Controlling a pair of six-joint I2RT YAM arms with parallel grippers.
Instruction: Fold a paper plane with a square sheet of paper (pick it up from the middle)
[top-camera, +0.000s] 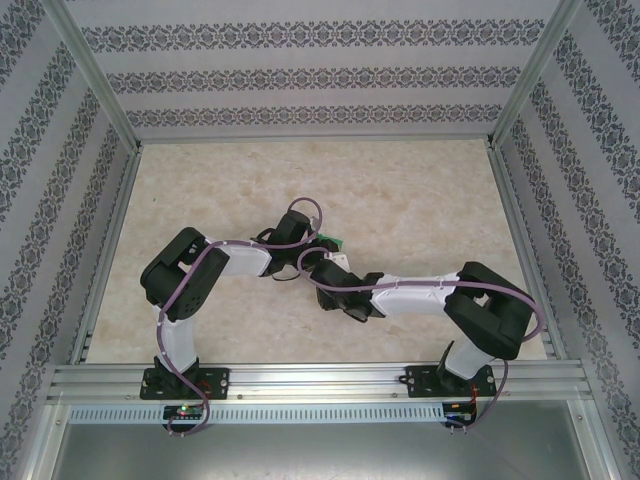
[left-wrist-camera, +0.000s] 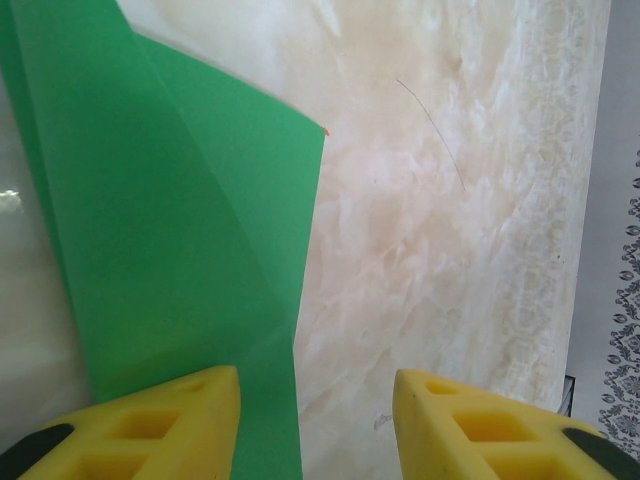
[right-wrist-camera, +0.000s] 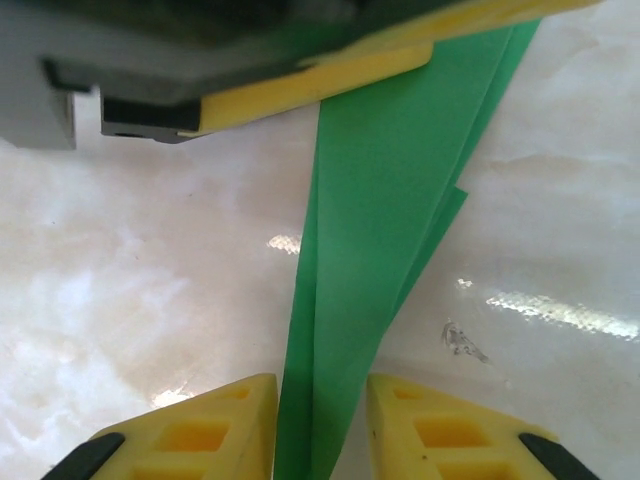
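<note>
Pale marbled table (left-wrist-camera: 450, 250), creased, narrow-folded green paper (right-wrist-camera: 370, 200), right pincer (right-wrist-camera: 320, 405) straddling it, left pincer (left-wrist-camera: 315, 400) open.

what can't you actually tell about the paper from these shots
- Top view: green paper too small, mostly covered by the arms; fold shape unreadable.
- Left wrist: its outline is cut off by the top and left edges; a left gripper finger hides its lower part.
- Right wrist: whether the right gripper pinches it; bottom edge cuts contact off.
</note>
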